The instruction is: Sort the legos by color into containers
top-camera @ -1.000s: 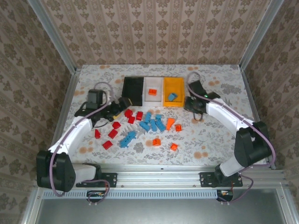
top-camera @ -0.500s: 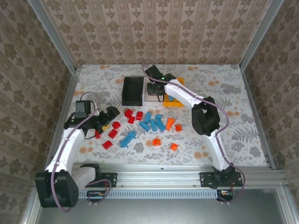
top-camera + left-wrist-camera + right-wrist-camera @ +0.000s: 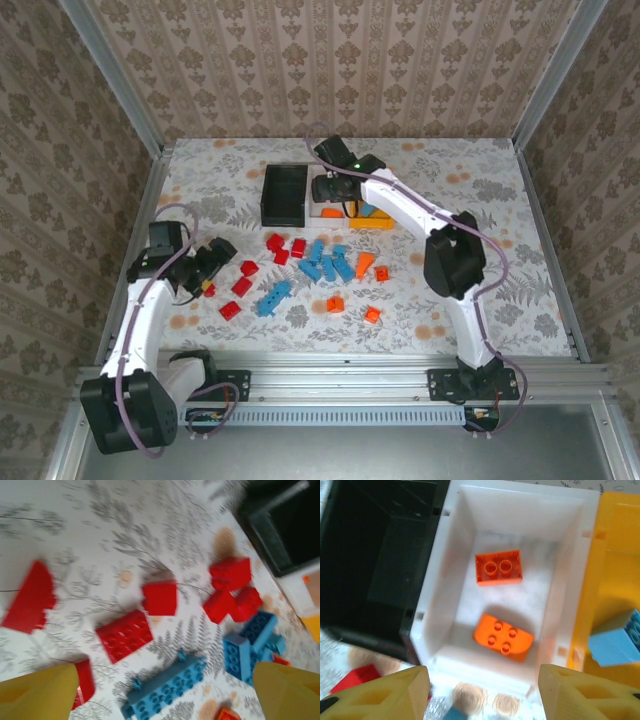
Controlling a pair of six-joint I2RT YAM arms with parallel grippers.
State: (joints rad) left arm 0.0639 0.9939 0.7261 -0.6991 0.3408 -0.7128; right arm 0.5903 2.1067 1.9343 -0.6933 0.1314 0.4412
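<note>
Orange legos (image 3: 499, 567), two, lie in the white bin (image 3: 570, 580) below your right gripper (image 3: 481, 672), jaws apart, empty; your left gripper (image 3: 165, 670) hangs wide above red legos (image 3: 125, 635).

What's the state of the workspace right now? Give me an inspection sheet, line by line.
Surface: floral-patterned table, bricks scattered mid-table.
Job's things: black bin looks empty; white bin holds two orange bricks; yellow bin holds a blue brick; red, blue and orange loose bricks lie on the table.
Clutter: nothing seen.
Grippers: left tool open, empty, over the red bricks; right tool open, empty, over the white bin.
Cables: a cable loops along each arm.
Surroundings: wallpapered walls, metal rail at the near edge.
</note>
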